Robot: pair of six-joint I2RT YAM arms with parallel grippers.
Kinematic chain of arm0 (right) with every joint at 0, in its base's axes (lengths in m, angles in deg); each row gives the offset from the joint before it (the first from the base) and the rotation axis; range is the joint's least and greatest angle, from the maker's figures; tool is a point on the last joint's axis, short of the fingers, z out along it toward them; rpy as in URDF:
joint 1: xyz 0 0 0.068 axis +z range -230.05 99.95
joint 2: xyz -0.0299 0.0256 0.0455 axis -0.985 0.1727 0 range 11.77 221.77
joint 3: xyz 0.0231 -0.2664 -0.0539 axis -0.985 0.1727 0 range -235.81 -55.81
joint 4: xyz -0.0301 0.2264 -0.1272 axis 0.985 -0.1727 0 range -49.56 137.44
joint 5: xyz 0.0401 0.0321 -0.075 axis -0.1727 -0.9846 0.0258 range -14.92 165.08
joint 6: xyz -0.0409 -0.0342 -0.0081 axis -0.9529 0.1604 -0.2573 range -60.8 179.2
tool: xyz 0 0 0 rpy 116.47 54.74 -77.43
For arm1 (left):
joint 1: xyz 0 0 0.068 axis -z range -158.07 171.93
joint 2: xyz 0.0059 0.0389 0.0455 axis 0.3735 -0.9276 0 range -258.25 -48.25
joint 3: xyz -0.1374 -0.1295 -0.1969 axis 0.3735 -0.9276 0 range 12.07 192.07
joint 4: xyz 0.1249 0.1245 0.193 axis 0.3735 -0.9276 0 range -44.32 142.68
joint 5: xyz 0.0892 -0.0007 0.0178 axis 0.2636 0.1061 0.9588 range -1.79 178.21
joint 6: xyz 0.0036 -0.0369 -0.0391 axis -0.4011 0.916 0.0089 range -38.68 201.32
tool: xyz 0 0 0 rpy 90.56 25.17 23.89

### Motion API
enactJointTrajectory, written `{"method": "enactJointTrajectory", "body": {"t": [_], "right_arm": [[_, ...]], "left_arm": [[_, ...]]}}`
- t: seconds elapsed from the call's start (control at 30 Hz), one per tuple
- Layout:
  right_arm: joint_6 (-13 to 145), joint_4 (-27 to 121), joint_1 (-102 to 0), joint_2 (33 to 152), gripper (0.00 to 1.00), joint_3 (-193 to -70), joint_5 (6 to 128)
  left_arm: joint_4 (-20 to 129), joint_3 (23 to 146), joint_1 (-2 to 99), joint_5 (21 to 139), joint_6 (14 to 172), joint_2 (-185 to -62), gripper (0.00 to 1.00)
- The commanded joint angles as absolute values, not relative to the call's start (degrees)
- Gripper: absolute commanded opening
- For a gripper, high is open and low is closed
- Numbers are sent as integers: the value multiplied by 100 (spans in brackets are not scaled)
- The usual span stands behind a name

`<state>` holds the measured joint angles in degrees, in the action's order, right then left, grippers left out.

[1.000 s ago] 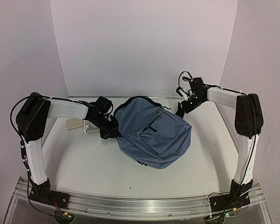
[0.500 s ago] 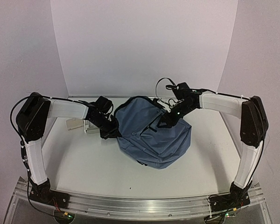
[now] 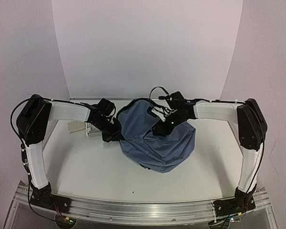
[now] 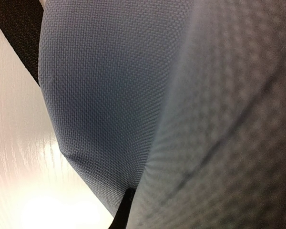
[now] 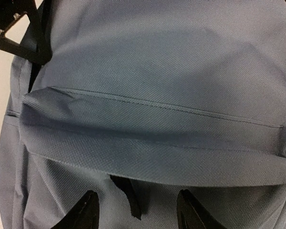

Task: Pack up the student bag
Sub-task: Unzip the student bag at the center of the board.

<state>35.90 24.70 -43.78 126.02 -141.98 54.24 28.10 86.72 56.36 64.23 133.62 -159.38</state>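
The white backdrop [image 3: 143, 47] is closing in the far side and both flanks of the white table [image 3: 100, 167], and a metal rail [image 3: 143, 210] is running along the near edge. The student bag [image 3: 152, 143] is lying in the middle of the table, a little to the right, front pocket facing up. It is the bulk that both arms are working around.

The left arm [image 3: 66, 111] is reaching in from the left and the right arm [image 3: 214, 110] from the right. The left gripper [image 3: 115, 136] is pressing at the bag's left edge with its jaws closed tight. In its wrist view the blue-grey cloth is filling the frame and gathering to a fold – it is pinching the fabric. A black strap [image 4: 19, 28] is crossing that view's far-left corner.

The right gripper [image 5: 139, 212] is hovering over the front pocket flap [image 5: 152, 157], fingers apart and holding nothing. A black zip pull [image 5: 131, 200] is hanging between them.

Two small pale items – one flat [image 3: 76, 127], one lower [image 3: 93, 133] – are sitting far left, partly hidden behind the left arm
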Motion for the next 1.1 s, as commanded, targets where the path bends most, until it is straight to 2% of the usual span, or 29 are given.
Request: {"method": "enactJointTrajectory", "body": {"t": [0.0,0.07,0.13,0.23,0.3,0.5,0.8,1.07], "right_arm": [[3597,3074,-4114,12624,52,-13971,6071],[3664,3162,-4103,12650,43,-13934,6290],[3680,3170,-4103,12695,26,-13943,6528],[3633,3172,-4115,12574,8,-13893,6838],[3609,3163,-4168,12438,0,-13858,6925],[3483,3089,-4746,12354,0,-13964,6960],[3534,2868,-5744,13117,0,-15189,6981],[3803,2709,-5931,13711,0,-15907,6738]], "left_arm": [[2384,8827,5683,6422,13228,-15736,0],[2366,8829,5682,6422,13212,-15737,0],[2336,8810,5683,6422,13188,-15730,0],[2299,8769,5674,6422,13169,-15700,0],[2291,8729,5661,6426,13162,-15663,0],[2241,8589,5612,6442,13128,-15603,0],[2155,8418,5577,6455,13037,-15524,0],[2241,8762,6093,6140,12705,-15592,0]]}}
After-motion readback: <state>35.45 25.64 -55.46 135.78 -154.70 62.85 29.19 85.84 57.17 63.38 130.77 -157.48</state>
